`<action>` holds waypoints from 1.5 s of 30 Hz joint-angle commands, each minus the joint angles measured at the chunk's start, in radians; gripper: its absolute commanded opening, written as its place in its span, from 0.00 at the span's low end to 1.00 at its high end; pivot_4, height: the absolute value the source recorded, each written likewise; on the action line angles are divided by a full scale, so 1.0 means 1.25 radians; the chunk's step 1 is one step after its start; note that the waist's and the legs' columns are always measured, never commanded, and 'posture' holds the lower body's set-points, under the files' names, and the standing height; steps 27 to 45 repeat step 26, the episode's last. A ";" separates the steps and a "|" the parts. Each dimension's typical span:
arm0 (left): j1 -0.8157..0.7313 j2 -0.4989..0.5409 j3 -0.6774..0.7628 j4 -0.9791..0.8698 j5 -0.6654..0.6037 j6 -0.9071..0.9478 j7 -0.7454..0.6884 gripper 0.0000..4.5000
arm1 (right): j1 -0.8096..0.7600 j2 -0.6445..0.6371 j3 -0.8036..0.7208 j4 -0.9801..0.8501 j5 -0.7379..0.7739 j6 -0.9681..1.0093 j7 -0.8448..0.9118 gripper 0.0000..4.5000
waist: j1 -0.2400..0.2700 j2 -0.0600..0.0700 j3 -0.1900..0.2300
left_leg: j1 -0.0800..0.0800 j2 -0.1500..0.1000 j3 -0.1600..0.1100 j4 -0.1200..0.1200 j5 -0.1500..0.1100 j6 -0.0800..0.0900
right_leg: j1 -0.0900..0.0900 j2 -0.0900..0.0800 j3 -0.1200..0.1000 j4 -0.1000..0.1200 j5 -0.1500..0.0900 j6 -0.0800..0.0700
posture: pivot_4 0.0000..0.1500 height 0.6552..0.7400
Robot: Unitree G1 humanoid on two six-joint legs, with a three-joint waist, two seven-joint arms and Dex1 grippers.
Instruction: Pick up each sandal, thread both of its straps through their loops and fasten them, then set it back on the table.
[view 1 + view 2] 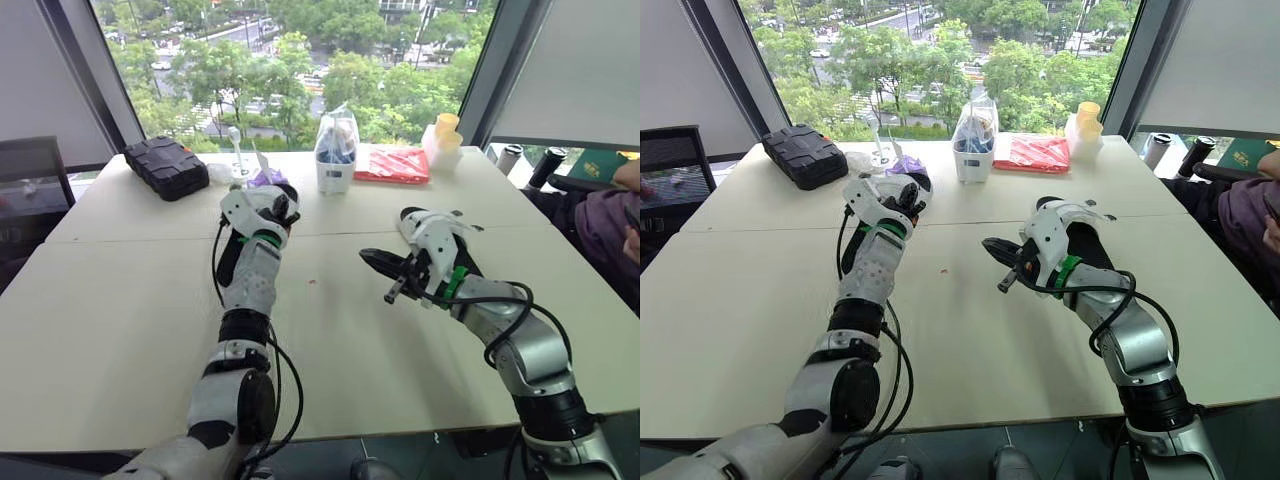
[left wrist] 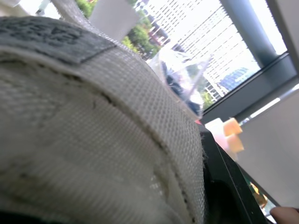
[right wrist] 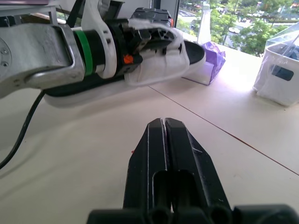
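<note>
Two sandals are in view, one of them beneath and behind the right hand: white mesh straps over black soles. The other lies at the end of the left arm, on the far half of the table, with the left gripper pushed in under a strap. The strap covers the left wrist camera, so I cannot tell whether the gripper is gripping. That sandal's long axis runs along the left forearm, away from the robot. Its far end points toward the window and stops just short of a small purple bag. Whether that end touches the tabletop I cannot tell.

The right gripper hovers over the middle of the table, well apart from the left sandal and pointing across toward the left arm. Its two black fingers are pressed flat together with nothing between them (the right wrist view shows this best).

Along the window edge stand one black case, one white tub with a clear bag in it, one red packet and two stacked yellow-topped cups. One person sits at the table's right end.
</note>
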 commanded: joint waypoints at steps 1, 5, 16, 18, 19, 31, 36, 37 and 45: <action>-0.053 0.024 0.016 0.099 -0.003 -0.060 -0.045 0.47 | -0.025 0.007 -0.003 -0.004 -0.007 -0.030 -0.002 0.00 | 0.000 0.000 0.000 | 0.000 0.000 0.000 0.000 0.000 0.000 | 0.000 0.000 0.000 0.000 0.000 0.000 | 1.00 1.00; -0.042 0.047 0.003 0.104 0.014 -0.069 -0.056 0.92 | -0.012 0.006 -0.007 -0.007 -0.010 -0.037 -0.003 0.00 | -0.002 0.000 0.000 | 0.000 0.000 0.000 0.000 0.000 0.000 | 0.000 0.000 0.000 0.000 0.000 0.001 | 1.00 1.00; 0.535 0.208 -0.228 -0.944 -0.132 0.592 -0.060 0.99 | 0.029 0.050 -0.117 -0.062 0.170 0.081 -0.023 0.00 | -0.029 0.001 0.000 | 0.002 0.002 0.000 -0.001 0.000 0.000 | -0.001 0.000 0.002 0.005 0.000 0.000 | 1.00 1.00; 0.622 0.272 -0.230 -1.084 -0.166 0.658 -0.060 0.99 | 0.030 0.045 -0.146 -0.061 0.219 0.121 -0.017 0.00 | -0.022 0.002 0.000 | 0.002 0.002 0.000 -0.001 0.000 0.001 | -0.001 0.001 0.002 0.007 0.000 0.000 | 1.00 1.00; 0.665 0.316 -0.238 -1.146 -0.162 0.675 -0.073 0.99 | 0.036 0.038 -0.154 -0.063 0.239 0.139 -0.009 0.00 | -0.020 0.002 0.000 | 0.002 0.002 0.000 0.000 0.000 0.001 | -0.001 0.001 0.001 0.007 0.000 -0.001 | 1.00 1.00; 0.856 0.521 -0.138 -1.335 -0.271 0.736 -0.192 0.99 | 0.151 -0.085 -0.121 -0.090 0.258 0.187 0.095 0.00 | -0.019 0.003 0.000 | 0.002 0.002 0.002 0.005 0.000 0.001 | 0.003 0.000 0.001 0.002 -0.002 -0.004 | 1.00 1.00; 0.856 0.521 -0.138 -1.335 -0.271 0.736 -0.192 0.99 | 0.151 -0.085 -0.121 -0.090 0.258 0.187 0.095 0.00 | -0.019 0.003 0.000 | 0.002 0.002 0.002 0.005 0.000 0.001 | 0.003 0.000 0.001 0.002 -0.002 -0.004 | 1.00 1.00; 0.856 0.521 -0.138 -1.335 -0.271 0.736 -0.192 0.99 | 0.151 -0.085 -0.121 -0.090 0.258 0.187 0.095 0.00 | -0.019 0.003 0.000 | 0.002 0.002 0.002 0.005 0.000 0.001 | 0.003 0.000 0.001 0.002 -0.002 -0.004 | 1.00 1.00; 0.856 0.521 -0.138 -1.335 -0.271 0.736 -0.192 0.99 | 0.151 -0.085 -0.121 -0.090 0.258 0.187 0.095 0.00 | -0.019 0.003 0.000 | 0.002 0.002 0.002 0.005 0.000 0.001 | 0.003 0.000 0.001 0.002 -0.002 -0.004 | 1.00 1.00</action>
